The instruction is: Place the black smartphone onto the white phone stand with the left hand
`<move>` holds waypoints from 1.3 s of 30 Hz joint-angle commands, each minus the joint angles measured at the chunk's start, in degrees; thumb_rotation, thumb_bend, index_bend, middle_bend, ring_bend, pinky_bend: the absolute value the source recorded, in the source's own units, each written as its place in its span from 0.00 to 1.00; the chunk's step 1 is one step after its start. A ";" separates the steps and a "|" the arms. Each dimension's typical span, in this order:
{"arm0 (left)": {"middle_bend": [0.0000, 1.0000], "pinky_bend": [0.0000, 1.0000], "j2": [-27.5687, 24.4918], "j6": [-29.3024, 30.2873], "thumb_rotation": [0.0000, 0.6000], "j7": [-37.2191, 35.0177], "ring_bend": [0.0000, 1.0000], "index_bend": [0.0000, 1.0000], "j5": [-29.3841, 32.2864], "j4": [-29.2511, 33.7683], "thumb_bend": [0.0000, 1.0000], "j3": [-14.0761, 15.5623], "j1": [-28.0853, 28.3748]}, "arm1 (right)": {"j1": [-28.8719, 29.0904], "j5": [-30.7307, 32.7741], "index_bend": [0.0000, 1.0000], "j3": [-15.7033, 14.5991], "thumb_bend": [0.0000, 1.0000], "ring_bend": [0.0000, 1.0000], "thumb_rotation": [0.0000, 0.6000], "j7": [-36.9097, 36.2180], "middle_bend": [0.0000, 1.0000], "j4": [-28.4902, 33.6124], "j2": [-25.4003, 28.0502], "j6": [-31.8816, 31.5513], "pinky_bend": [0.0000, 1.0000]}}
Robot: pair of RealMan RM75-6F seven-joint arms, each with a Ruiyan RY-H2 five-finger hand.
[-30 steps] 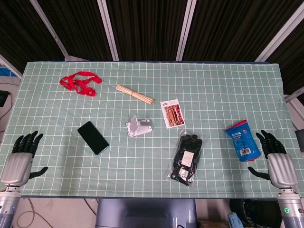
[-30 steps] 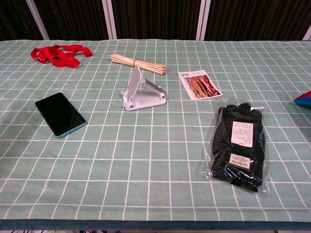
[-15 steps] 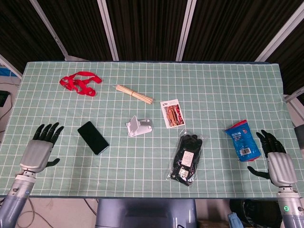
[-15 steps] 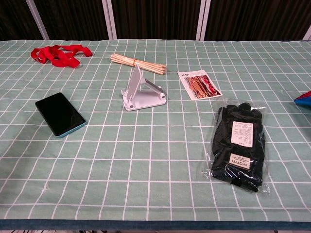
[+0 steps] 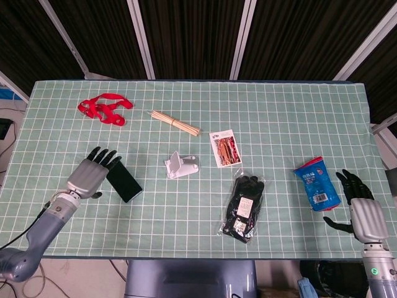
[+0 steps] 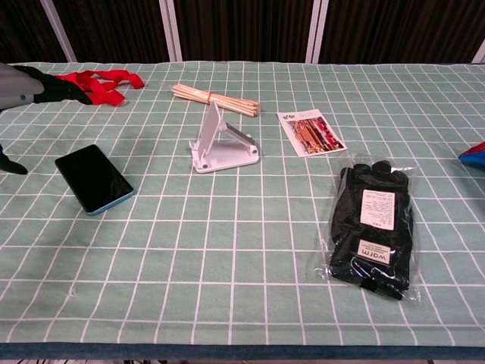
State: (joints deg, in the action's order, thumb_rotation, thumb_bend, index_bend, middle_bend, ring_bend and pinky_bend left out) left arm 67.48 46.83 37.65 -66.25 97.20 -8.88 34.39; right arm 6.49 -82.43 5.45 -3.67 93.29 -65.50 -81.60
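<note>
Black smartphone (image 5: 122,180), left hand (image 5: 93,172) spread beside

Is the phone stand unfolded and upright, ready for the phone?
Yes. The white phone stand sits on its base, backrest raised and empty; the black smartphone lies flat beside it.

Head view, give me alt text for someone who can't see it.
Seen from above, the robot's open left hand hovers beside a black smartphone lying flat on a green checked tablecloth, left of a white phone stand. The right hand waits open at the table's far right edge near a blue snack bag.
</note>
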 commanded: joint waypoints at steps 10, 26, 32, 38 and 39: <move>0.11 0.00 3.39 -6.01 1.00 6.70 0.00 0.11 9.09 -4.19 0.09 3.48 8.22 | 0.09 0.52 0.00 0.14 0.10 0.00 1.00 -0.77 0.00 0.29 0.24 0.51 0.15; 0.18 0.00 7.42 -6.66 1.00 6.67 0.00 0.16 12.83 -8.65 0.10 7.47 12.60 | 0.14 0.83 0.00 0.24 0.10 0.00 1.00 -1.26 0.00 0.46 0.39 0.77 0.15; 0.21 0.00 8.19 -6.96 1.00 5.77 0.00 0.19 12.92 -9.55 0.12 8.56 13.62 | 0.12 1.04 0.00 0.30 0.10 0.00 1.00 -1.45 0.00 0.61 0.44 0.84 0.15; 0.23 0.00 8.69 -6.58 1.00 4.77 0.00 0.20 13.10 -10.24 0.12 9.53 14.21 | 0.13 1.06 0.00 0.30 0.10 0.00 1.00 -1.40 0.00 0.64 0.44 0.86 0.15; 0.23 0.00 8.73 -6.51 1.00 4.64 0.00 0.20 13.05 -10.31 0.12 9.65 14.27 | 0.13 1.06 0.00 0.30 0.10 0.00 1.00 -1.39 0.00 0.66 0.45 0.87 0.15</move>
State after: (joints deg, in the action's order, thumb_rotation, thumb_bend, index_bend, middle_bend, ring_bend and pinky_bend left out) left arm 76.17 40.27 42.35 -53.18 86.93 0.72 48.61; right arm 6.61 -81.36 5.75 -5.05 93.95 -65.06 -80.73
